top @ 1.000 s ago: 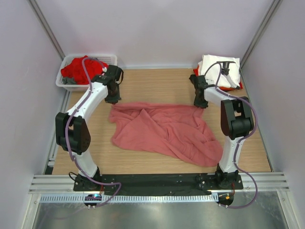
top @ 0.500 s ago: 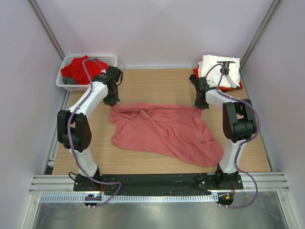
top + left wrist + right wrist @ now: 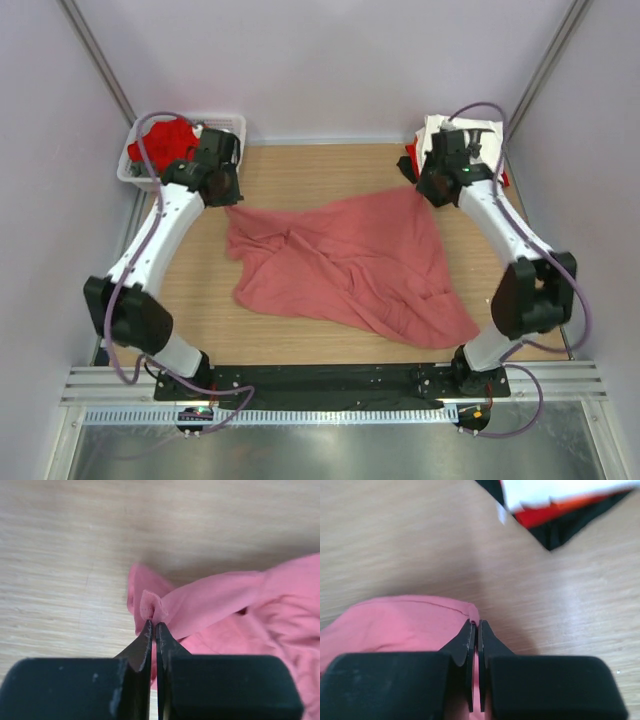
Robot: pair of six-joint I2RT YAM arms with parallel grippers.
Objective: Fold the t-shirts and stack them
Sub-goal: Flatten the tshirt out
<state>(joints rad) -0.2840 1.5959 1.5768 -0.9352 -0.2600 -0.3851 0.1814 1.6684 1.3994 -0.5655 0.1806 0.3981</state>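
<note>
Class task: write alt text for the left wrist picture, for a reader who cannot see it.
The left gripper pinches a bunched edge of the pink t-shirt between its black fingers. The rest of the shirt spreads to the right over a pale wooden table.

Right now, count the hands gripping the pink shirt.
2. The left hand pinches the pink shirt at its far left corner, near the basket; the right hand pinches the far right corner, beside the folded stack.

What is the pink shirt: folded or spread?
The pink shirt is spread but rumpled, unfolded; left gripper and right gripper pinch its far corners.
</note>
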